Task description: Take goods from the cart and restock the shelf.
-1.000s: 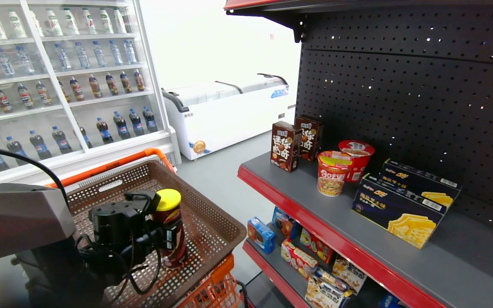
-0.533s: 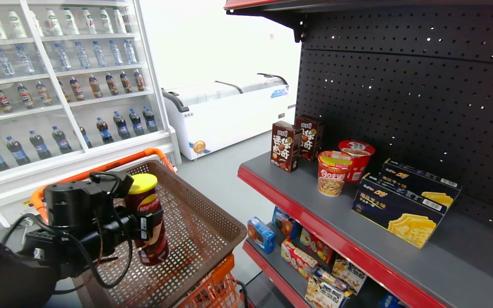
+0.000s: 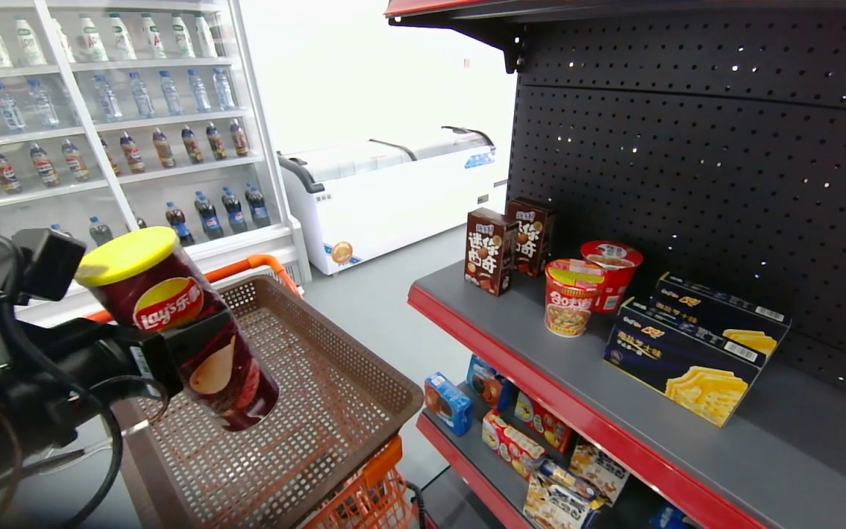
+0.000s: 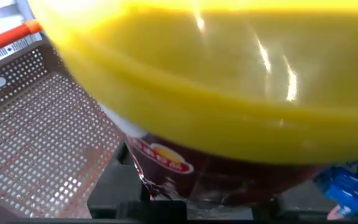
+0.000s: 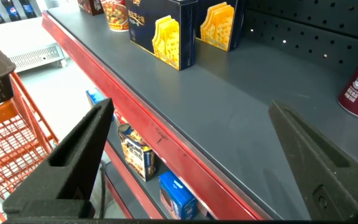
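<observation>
The left tool (image 3: 171, 358) pinches the chip can (image 3: 184, 316) above the cart basket (image 3: 364, 351), its long axis tilted with the lid toward 11 o'clock. The shelf (image 3: 540, 367) lies at 3 o'clock. The right tool (image 5: 192, 107), spread, hangs nearer the shelf.

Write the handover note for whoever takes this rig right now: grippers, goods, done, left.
Left gripper: shut on the chip can, held tilted above the cart basket.
Right gripper: open, holding nothing, above the grey shelf near its red front edge.
On the shelf: two brown boxes, two noodle cups, two dark blue boxes.
Done: the can is out of the basket.
Left: carry it to the shelf, stand it there, release.
</observation>
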Controlling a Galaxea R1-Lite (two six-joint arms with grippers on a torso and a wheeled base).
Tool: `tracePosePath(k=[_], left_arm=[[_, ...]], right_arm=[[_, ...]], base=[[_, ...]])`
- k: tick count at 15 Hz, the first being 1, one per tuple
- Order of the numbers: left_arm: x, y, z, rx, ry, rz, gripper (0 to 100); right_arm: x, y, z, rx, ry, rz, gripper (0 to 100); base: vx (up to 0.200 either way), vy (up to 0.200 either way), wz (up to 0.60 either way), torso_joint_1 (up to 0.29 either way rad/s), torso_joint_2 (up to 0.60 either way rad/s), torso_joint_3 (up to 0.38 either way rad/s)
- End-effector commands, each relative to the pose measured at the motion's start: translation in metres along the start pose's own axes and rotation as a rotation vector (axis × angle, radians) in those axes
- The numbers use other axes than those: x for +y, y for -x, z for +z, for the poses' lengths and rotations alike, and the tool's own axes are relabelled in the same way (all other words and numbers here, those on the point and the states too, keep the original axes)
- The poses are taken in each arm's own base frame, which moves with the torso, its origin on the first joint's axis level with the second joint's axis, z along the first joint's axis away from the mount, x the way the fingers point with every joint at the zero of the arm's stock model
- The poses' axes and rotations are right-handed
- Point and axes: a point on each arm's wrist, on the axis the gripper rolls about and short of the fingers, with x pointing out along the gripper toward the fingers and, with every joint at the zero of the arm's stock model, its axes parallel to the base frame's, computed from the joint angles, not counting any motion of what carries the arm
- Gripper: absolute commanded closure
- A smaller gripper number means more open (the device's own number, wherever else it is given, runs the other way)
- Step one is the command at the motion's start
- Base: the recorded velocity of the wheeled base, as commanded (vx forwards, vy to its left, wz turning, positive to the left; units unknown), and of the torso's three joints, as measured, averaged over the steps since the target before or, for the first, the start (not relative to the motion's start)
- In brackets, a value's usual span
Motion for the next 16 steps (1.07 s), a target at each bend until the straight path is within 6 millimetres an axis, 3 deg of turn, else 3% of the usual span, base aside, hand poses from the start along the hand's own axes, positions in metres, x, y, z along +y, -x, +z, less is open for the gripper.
tracePosePath(k=[1,6,12,16], left_arm=[[-0.011,0.059,0.014,-0.088,-0.015,-0.035,100],[-0.005,0.067,0.012,-0.1,-0.113,0.022,100],[-0.013,0.088,-0.018,0.081,-0.202,-0.018,100],[-0.012,0.089,-0.022,0.09,-0.233,0.012,100]], right_arm=[[0.0,0.0,0.0,0.001,0.0,0.001,0],[0.0,0.0,0.0,-0.001,0.0,0.001,0],[0.0,0.0,0.0,-0.001,0.0,0.001,0],[0.0,0.0,0.0,0.001,0.0,0.004,0]], base=[[0.0,0.0,0.0,0.0,0.0,0.0],[0.0,0.0,0.0,0.0,0.0,0.0],[0.0,0.0,0.0,0.0,0.0,0.0],[0.0,0.0,0.0,0.0,0.0,0.0]])
